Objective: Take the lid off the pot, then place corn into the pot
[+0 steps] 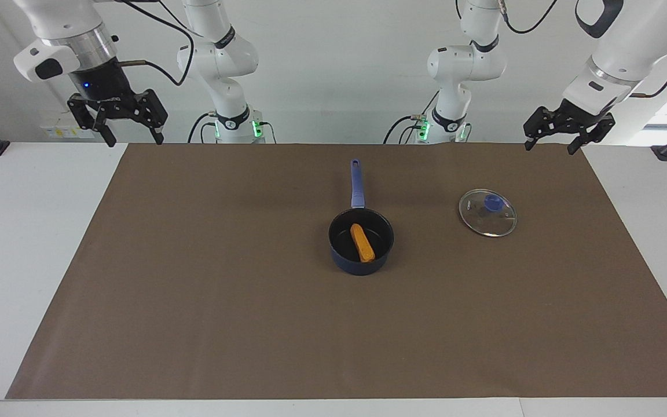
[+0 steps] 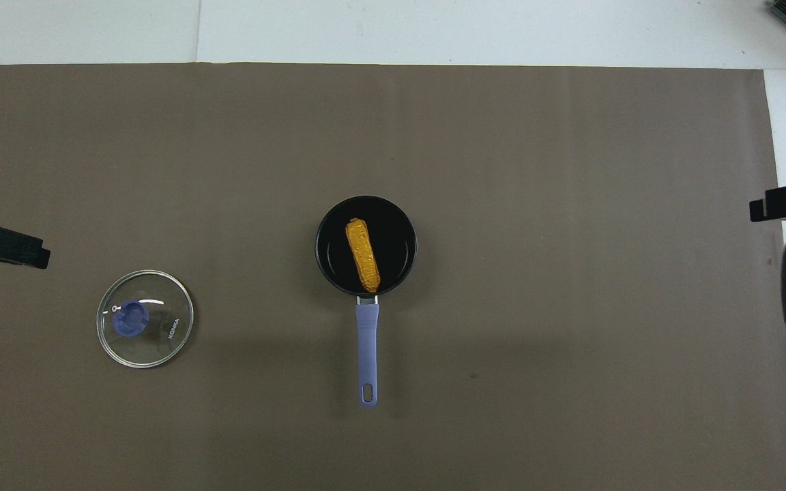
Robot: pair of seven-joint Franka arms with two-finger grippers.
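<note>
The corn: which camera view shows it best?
The overhead view: the corn lies fully visible inside the pot, its bumpy surface clear. The facing view shows it whole but smaller and plainer.

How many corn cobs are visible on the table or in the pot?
1. The corn lies inside the pot, slanted across its black bottom, in the middle of the brown mat. None lies on the mat, and the pot is open, so none seems hidden.

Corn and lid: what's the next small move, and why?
Probably none beyond drawing the right arm back a little further, with the left arm parked. The corn already lies inside the pot, and the lid sits flat on the mat toward the left arm's end. The left end effector and right end effector hang open and empty near the bases.
</note>
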